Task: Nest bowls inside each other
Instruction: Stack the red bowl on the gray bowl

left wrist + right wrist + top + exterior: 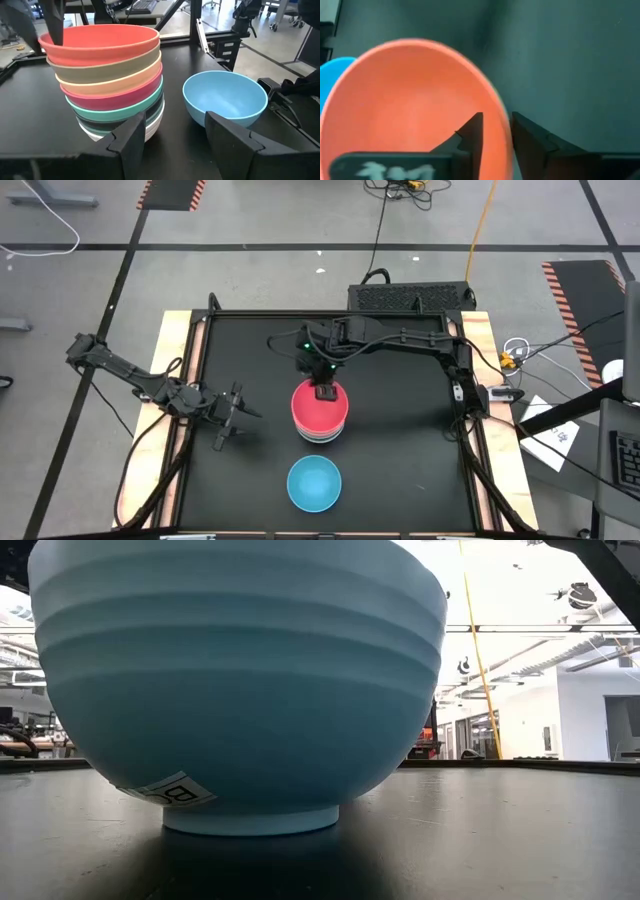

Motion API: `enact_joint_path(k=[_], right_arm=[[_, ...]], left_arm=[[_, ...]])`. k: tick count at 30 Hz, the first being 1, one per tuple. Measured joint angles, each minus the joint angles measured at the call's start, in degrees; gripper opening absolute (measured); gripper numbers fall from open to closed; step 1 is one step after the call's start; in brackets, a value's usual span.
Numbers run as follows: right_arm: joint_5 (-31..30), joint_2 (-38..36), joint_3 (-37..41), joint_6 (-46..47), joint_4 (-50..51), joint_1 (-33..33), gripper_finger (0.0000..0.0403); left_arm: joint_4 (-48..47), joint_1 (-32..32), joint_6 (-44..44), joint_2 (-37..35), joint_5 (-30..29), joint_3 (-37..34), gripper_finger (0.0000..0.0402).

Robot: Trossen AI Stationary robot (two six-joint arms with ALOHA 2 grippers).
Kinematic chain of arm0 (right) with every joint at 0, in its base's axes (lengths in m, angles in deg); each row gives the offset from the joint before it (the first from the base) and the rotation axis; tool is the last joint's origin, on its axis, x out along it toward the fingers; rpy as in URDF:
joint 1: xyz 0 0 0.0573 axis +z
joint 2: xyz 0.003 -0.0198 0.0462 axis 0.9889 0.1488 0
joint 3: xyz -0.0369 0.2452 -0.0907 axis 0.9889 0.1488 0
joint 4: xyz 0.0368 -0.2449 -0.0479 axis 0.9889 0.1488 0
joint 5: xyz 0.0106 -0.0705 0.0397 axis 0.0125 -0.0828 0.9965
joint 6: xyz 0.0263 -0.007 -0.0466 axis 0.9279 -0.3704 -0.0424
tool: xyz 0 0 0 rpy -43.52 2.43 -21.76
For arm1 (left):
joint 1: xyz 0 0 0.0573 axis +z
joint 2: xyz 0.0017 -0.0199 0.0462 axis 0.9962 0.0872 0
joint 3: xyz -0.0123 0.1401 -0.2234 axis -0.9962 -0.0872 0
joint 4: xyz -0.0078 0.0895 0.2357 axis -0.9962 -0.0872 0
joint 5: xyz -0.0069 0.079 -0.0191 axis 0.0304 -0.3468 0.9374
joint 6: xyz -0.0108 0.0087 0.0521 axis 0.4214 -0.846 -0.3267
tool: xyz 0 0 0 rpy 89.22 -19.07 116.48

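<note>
One light blue bowl (314, 483) unnested beside stack (107, 85). Right gripper (496, 131) straddles red bowl (319, 406) rim atop stack, fingers slightly apart, apparently releasing. Left gripper (175, 132) parted, empty. Next: fetch blue.

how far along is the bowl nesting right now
Mostly done: a nested stack of round plastic bowls stands mid-table, with the red bowl on top. In hand: the right claw straddles the red bowl's rim, fingers apart either side of it, apparently letting go. Left: the light blue plastic bowl sits alone beside the stack. The left claw waits open nearby.
</note>
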Motion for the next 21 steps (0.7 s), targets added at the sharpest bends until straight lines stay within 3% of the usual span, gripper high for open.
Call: enact_joint_path(k=[10, 21], right_arm=[[-0.15, -1.37, -0.09, 3.79, -3.59, -1.07, 0.0167], [-0.11, -5.16, -0.07, 6.26, -3.00, 2.23, 0.0187]], left_arm=[[0.06, -0.02, 0.17, -0.02, 0.00, 0.00, 0.0209], [-0.12, 0.00, -0.24, -0.02, -0.04, 0.00, 0.0209]])
